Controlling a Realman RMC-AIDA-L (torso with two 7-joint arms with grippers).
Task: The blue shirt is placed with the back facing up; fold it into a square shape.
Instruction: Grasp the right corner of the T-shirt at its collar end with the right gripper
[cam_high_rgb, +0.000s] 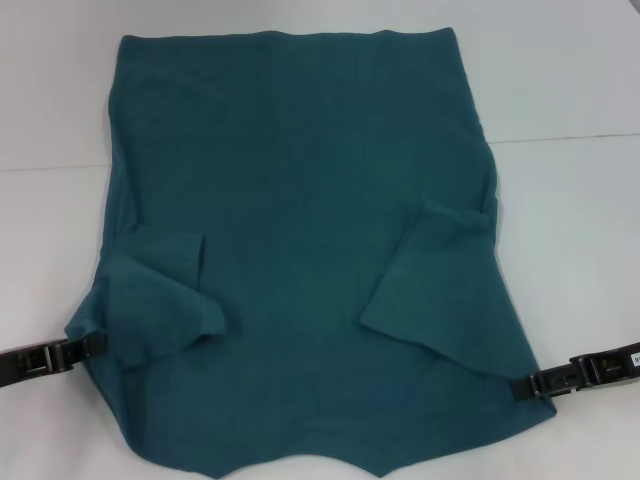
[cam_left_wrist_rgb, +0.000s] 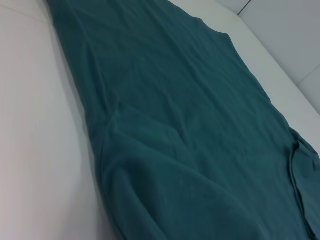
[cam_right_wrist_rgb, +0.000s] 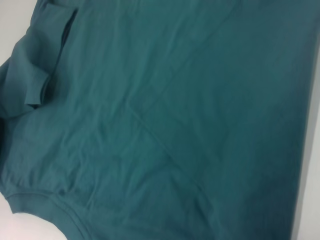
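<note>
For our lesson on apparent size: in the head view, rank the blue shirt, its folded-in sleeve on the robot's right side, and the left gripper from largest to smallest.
1. The blue shirt, filling most of the view.
2. The right folded-in sleeve.
3. The left gripper, only partly in view at the picture's edge, so its rank is less certain.

Bare white table (cam_high_rgb: 580, 90) flanks my reach on both sides. The blue shirt (cam_high_rgb: 300, 180) (sleeves folded inward) fills the middle.
</note>
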